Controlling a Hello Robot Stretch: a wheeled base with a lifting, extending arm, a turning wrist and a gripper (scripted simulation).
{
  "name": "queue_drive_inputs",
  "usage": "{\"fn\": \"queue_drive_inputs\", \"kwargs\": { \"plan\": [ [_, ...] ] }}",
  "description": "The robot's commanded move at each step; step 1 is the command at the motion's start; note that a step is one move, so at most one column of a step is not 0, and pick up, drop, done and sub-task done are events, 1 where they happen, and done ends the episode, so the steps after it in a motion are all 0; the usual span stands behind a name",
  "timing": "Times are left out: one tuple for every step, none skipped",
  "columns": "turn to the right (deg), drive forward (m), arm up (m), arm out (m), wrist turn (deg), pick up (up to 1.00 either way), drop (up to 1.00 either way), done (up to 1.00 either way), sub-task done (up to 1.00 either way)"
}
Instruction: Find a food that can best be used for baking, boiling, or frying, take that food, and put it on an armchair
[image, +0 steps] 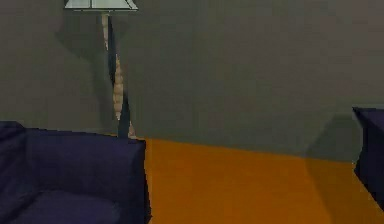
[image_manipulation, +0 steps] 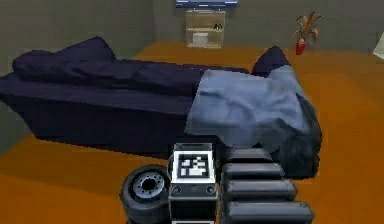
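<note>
so the dark navy padded armchair sits low on the forward view's left, near me. Can't tell if my hand grips anything, food included; I'd turn slowly, bringing the arm side toward that seat

You had a floor lamp against the grey wall, and a long dark sofa on orange floor with a grey-blue blanket draped over one end.
</note>
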Motion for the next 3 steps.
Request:
{"fn": "queue_drive_inputs", "kwargs": {
  "plan": [
    [0.0,0.40,0.00,0.00,0.0,0.00,0.00,0.00,0.00],
    [45.0,0.00,0.00,0.00,0.0,0.00,0.00,0.00,0.00],
    [45.0,0.00,0.00,0.00,0.0,0.00,0.00,0.00,0.00]
  ]
}}
